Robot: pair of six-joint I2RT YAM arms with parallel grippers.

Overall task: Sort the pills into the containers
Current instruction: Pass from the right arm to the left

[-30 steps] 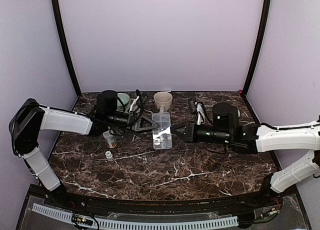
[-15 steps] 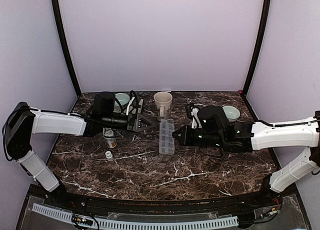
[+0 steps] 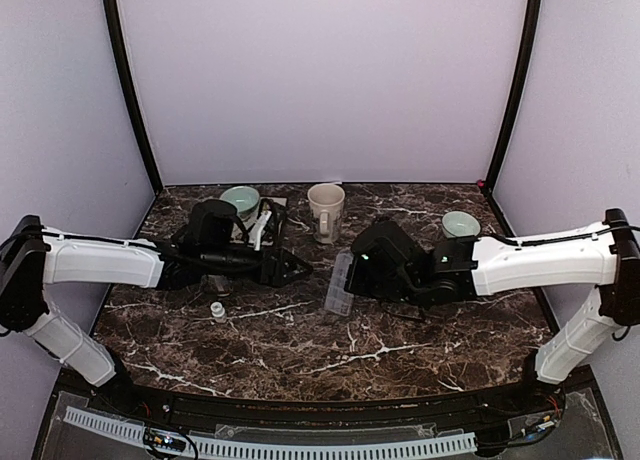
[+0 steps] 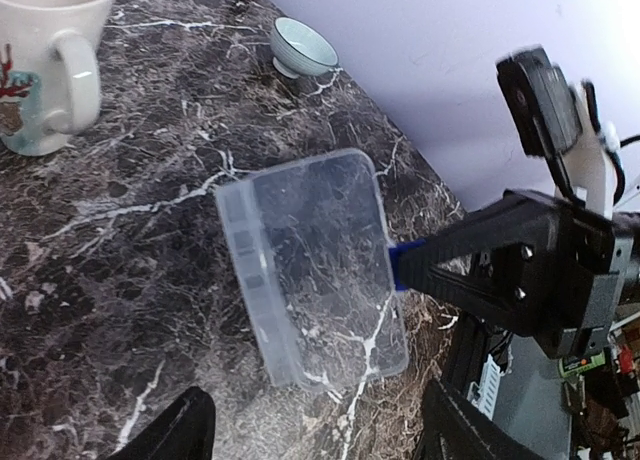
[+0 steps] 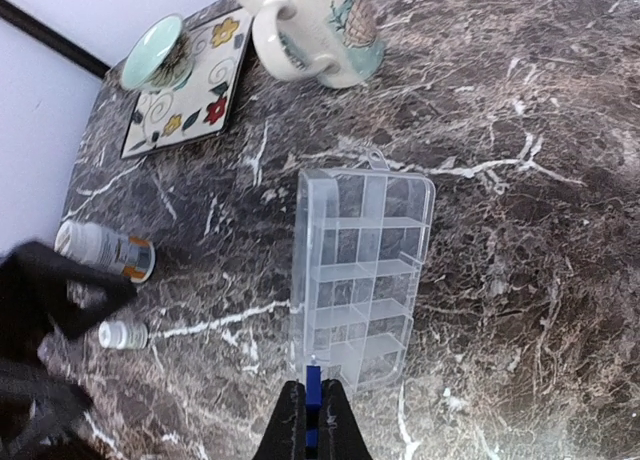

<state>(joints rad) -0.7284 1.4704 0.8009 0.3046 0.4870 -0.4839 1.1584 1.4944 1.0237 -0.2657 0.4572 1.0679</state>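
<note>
The container (image 5: 375, 280), a clear tray of small square compartments, is held tilted above the marble by my right gripper. It also shows in the top view as the container (image 3: 340, 283). My right gripper (image 5: 313, 400) is shut on the container, its blue pads (image 4: 398, 263) pinching the edge. My left gripper (image 4: 320, 435) is open just left of the container, with nothing between its fingers. A white pill bottle (image 5: 105, 250) stands upright, with a small white vial (image 5: 122, 334) near it. No loose pills show.
A cream mug (image 3: 325, 200) stands behind the container. One pale green bowl (image 3: 240, 198) sits on a floral tile (image 5: 190, 90) at the back left, and a second bowl (image 3: 460, 223) is at the back right. The small vial (image 3: 217, 310) stands near my left arm.
My right gripper has lowered the container and tilted it. My left gripper has opened wider.
</note>
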